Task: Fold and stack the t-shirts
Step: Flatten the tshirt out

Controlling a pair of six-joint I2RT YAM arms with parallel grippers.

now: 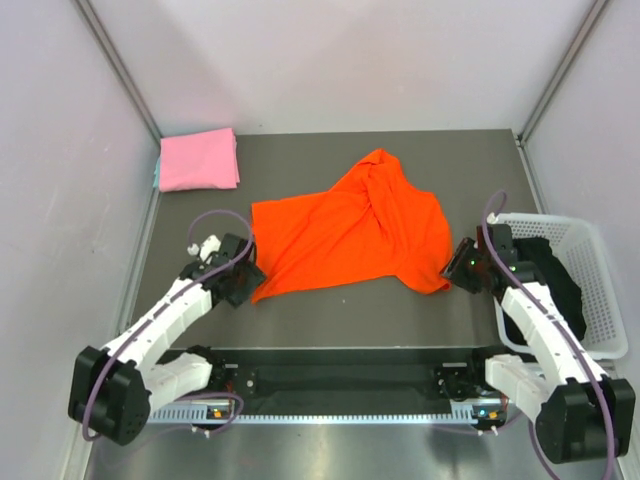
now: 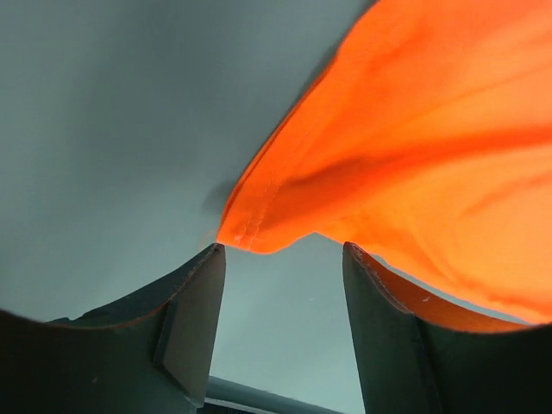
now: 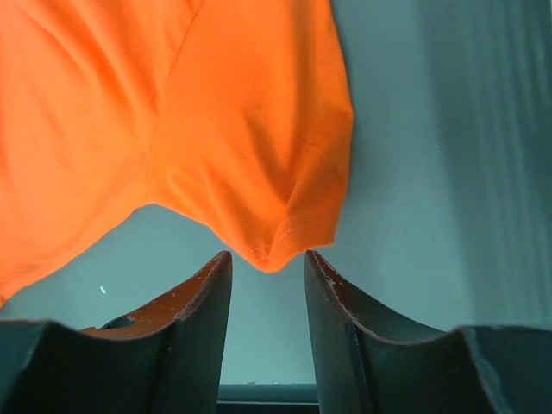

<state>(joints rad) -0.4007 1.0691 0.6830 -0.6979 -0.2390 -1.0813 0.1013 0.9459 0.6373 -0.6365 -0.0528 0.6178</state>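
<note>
Jaws apart in wrist views: left gripper (image 2: 283,252), right gripper (image 3: 268,255) each at orange shirt (image 2: 431,129) corner. Top view alone: pink shirt (image 1: 198,160) upper left.

orange-red t-shirt (image 1: 345,235), pink t-shirt (image 1: 198,160), white lattice basket (image 1: 603,300)

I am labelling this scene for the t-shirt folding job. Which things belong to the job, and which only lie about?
Job: orange-red t-shirt, pink t-shirt.
Lying about: white basket.
</note>
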